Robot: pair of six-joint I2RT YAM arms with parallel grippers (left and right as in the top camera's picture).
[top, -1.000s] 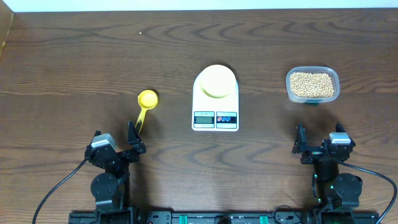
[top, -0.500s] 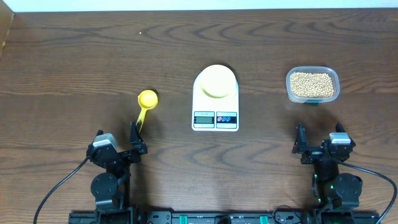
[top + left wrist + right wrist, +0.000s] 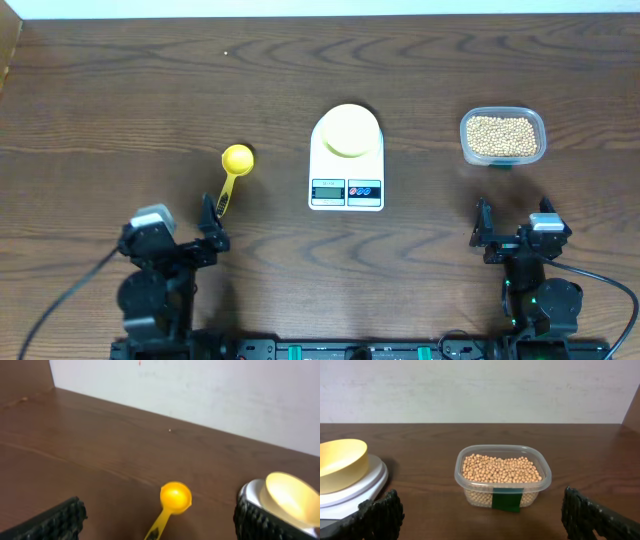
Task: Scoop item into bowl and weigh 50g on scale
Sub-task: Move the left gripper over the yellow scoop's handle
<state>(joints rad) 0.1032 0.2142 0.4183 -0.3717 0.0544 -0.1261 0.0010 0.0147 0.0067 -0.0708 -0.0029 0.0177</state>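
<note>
The beans [image 3: 501,469] all sit heaped in a clear tub [image 3: 500,448] off to the right side of the tabletop [image 3: 120,100], and as far as I can see none have gone anywhere else. The pale yellow bowl [image 3: 347,130] is already sitting on the round platform of the white scale [image 3: 346,190] in the middle, and it looks empty from both wrist views, so that bit of setting up seems done while the scooping and weighing are all left to do. (The scale's little display is too small for me to read.) To the left of the scale lies a bright yellow scoop [image 3: 237,159], flat on the wood, cup end away from the arms and handle pointing back toward the left gripper [image 3: 213,214]. That gripper is spread wide well above the table, with nothing between its fingers. The right gripper [image 3: 487,226] is also wide apart and empty, low near the front edge, facing the tub but well short of it. My guess is the scoop gets picked up first; then beans carried across to the bowl, a scoop at a time.
</note>
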